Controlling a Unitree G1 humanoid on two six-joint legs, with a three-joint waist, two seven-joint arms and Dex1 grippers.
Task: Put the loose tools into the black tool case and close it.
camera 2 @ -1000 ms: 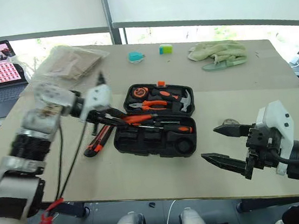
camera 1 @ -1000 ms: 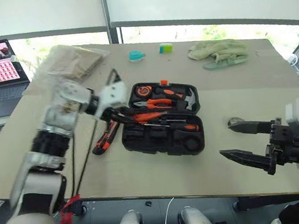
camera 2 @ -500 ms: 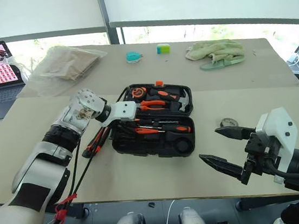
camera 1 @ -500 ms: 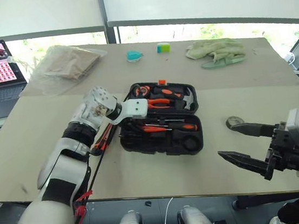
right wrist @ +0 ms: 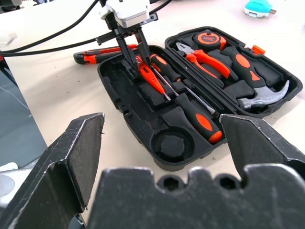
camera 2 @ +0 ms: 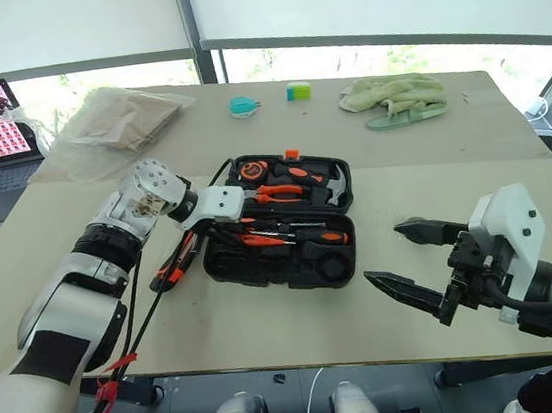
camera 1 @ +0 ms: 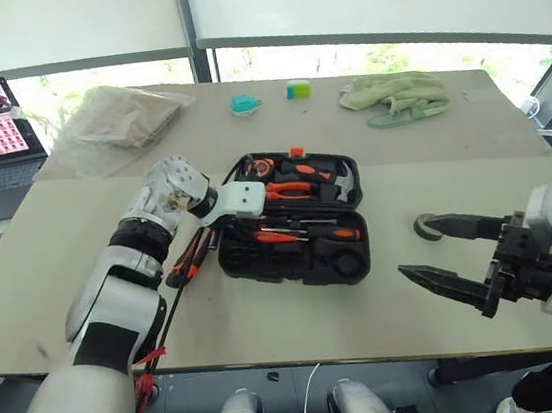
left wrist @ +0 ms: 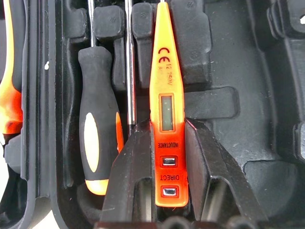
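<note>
Reaching into the open black tool case on the bench, the left gripper works at its near-left corner; the right gripper hovers spread, empty, a tape roll beside its fingers. In the left wrist view, the fingers clamp an orange tester screwdriver, a black-handled screwdriver alongside. In the right wrist view, a utility knife lies outside the case.

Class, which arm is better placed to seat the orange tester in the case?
Left. The left tool grips the orange tester inside the black tool case; the right tool hangs open beside the case.
</note>
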